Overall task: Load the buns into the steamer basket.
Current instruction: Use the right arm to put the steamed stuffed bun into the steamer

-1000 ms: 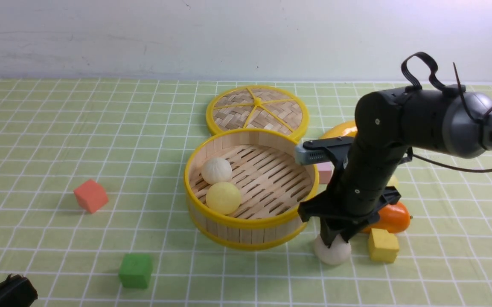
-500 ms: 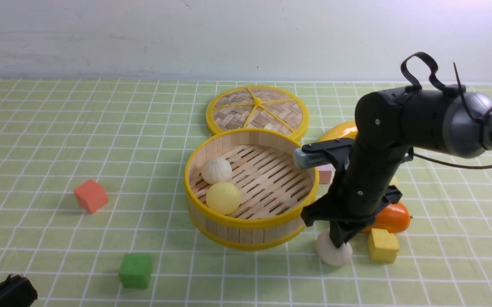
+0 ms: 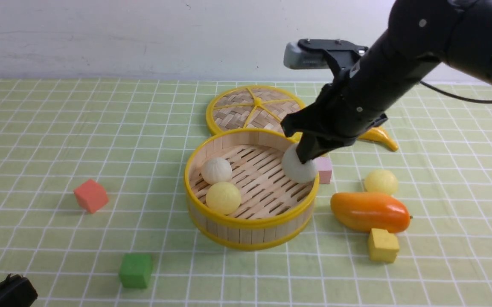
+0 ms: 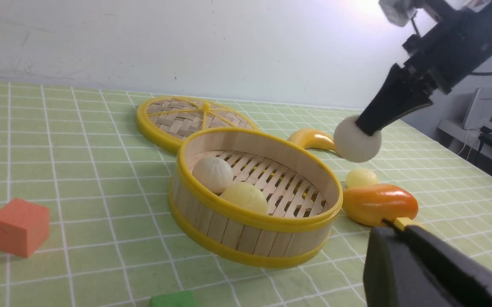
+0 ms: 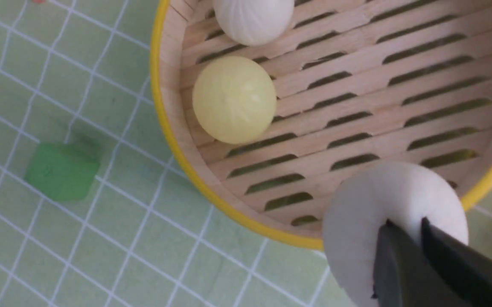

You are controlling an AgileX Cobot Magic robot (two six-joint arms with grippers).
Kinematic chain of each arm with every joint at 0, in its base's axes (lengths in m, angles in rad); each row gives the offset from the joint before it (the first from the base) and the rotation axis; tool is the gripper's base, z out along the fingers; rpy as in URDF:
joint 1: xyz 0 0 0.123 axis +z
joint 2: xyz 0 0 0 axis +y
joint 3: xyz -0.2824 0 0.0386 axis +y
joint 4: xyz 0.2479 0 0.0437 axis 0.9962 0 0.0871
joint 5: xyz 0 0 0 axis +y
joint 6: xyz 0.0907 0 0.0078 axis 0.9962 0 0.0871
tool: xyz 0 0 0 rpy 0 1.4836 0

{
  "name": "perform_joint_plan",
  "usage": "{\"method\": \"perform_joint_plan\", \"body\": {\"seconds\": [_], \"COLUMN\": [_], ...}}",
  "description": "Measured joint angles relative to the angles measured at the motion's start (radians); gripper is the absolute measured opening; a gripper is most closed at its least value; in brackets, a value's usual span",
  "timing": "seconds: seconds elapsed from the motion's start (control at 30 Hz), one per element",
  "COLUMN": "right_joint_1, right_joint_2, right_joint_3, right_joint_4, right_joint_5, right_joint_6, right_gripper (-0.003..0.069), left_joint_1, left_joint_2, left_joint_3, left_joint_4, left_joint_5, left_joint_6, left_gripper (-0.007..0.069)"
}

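Observation:
The steamer basket [image 3: 246, 234] stands mid-table and holds an off-white bun [image 3: 216, 170] and a pale yellow bun [image 3: 223, 198]. My right gripper [image 3: 305, 155] is shut on a second off-white bun [image 3: 298, 168] and holds it in the air over the basket's right rim. The right wrist view shows this bun [image 5: 369, 213] straddling the rim [image 5: 173, 140]. Another pale yellow bun [image 3: 381, 181] lies on the cloth to the right of the basket. My left gripper [image 4: 393, 225] is shut and empty, raised over the near left corner [image 3: 4, 292].
The woven lid [image 3: 256, 108] lies behind the basket. A mango [image 3: 369, 211], banana [image 3: 378, 136], pink cube [image 3: 324, 169] and yellow cube [image 3: 383, 245] crowd the right side. A red cube [image 3: 91, 195] and a green cube [image 3: 135, 270] sit on the left.
My right gripper has lifted the off-white bun off the cloth at the basket's near right and carried it up and back over the basket's right rim. The left arm has not moved.

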Motion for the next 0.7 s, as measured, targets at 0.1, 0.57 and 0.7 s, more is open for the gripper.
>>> {"method": "perform_joint_plan", "body": {"seconds": [0.1, 0.57, 0.7], "right_joint_1": [0.001, 0.001, 0.000], "right_joint_2": [0.090, 0.229, 0.216], "right_joint_3": [-0.041, -0.097, -0.200], "right_joint_4": [0.037, 0.041, 0.039], "right_joint_5": [-0.009, 0.000, 0.123], "right_joint_6": [-0.013, 0.026, 0.026], "right_gripper": [0.0015, 0.0349, 0.0542], "left_joint_1": [0.000, 0.000, 0.000], "left_joint_2": [0.000, 0.000, 0.000], "left_joint_3": [0.000, 0.000, 0.000], "left_joint_4": [0.000, 0.000, 0.000], "left_joint_5": [-0.001, -0.001, -0.001], "left_joint_6": [0.000, 0.000, 0.000], "left_gripper": [0.0022, 0.0039, 0.0040]}}
